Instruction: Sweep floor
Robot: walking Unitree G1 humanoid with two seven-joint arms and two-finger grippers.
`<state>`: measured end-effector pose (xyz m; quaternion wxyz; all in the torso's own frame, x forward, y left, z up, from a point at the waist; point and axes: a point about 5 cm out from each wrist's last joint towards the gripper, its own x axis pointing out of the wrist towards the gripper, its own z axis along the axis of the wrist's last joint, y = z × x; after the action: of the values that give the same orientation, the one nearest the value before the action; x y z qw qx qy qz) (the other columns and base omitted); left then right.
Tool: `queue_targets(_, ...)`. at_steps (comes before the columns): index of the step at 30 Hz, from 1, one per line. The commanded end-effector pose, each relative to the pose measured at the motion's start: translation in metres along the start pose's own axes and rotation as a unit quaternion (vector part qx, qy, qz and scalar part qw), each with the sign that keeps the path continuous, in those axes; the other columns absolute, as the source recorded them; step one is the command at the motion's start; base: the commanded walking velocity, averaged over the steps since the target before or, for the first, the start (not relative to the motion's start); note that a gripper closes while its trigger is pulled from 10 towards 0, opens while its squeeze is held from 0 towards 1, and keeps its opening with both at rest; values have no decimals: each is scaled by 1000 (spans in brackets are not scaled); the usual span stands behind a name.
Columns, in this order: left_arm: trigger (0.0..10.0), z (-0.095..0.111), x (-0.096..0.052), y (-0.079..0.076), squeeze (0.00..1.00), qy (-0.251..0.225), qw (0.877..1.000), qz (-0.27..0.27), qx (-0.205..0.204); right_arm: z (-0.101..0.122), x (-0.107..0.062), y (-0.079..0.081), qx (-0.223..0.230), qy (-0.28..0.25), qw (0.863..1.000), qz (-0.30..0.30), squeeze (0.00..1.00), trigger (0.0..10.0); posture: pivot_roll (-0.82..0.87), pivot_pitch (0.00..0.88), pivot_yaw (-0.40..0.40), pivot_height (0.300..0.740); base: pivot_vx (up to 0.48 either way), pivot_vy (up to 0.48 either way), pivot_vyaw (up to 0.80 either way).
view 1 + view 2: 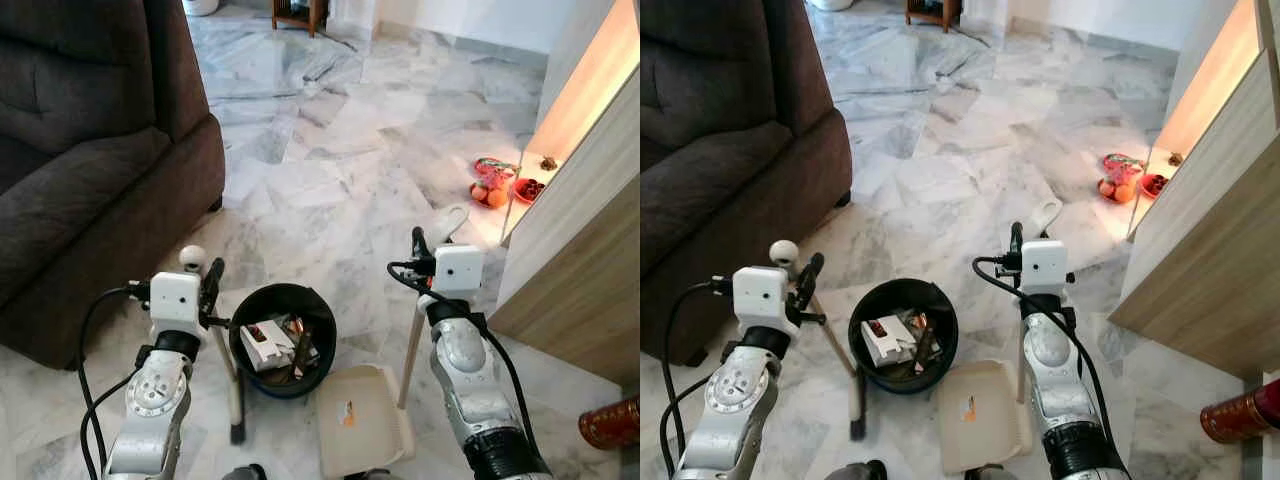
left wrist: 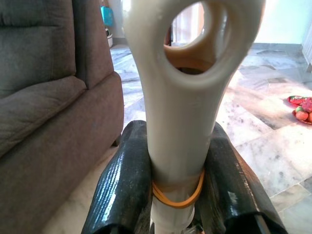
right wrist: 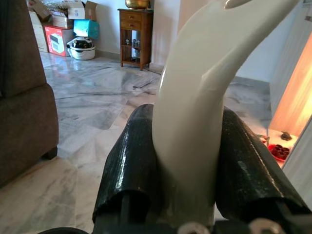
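I stood on a grey-veined marble floor. My left claw was clenched around one cream broom handle, and my right claw gripped one dustpan handle. Between and just below my claws sat one black bin full of scraps, with the one cream dustpan resting beside it. Left of my left claw was one dark sofa. Right of my right claw stood one wooden cabinet, with fruit on the floor beyond.

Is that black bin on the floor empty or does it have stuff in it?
Not empty: the black bin stands upright, and a white box and other scraps lie inside.
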<state>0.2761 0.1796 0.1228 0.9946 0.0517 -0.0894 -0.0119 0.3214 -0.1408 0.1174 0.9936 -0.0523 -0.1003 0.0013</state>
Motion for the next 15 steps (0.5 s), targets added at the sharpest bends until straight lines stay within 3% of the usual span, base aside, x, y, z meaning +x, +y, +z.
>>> queue_targets(1,10000,0,0,4,0,5,1000,14,-8,5,2,2,28,-20,999,-4,0,10000,142,178,-18,740,0,0,0)
queue_targets(15,10000,-2,-1,4,0,14,1000,14,-19,4,3,-4,25,-27,999,-4,0,10000,142,189,-17,740,0,0,0)
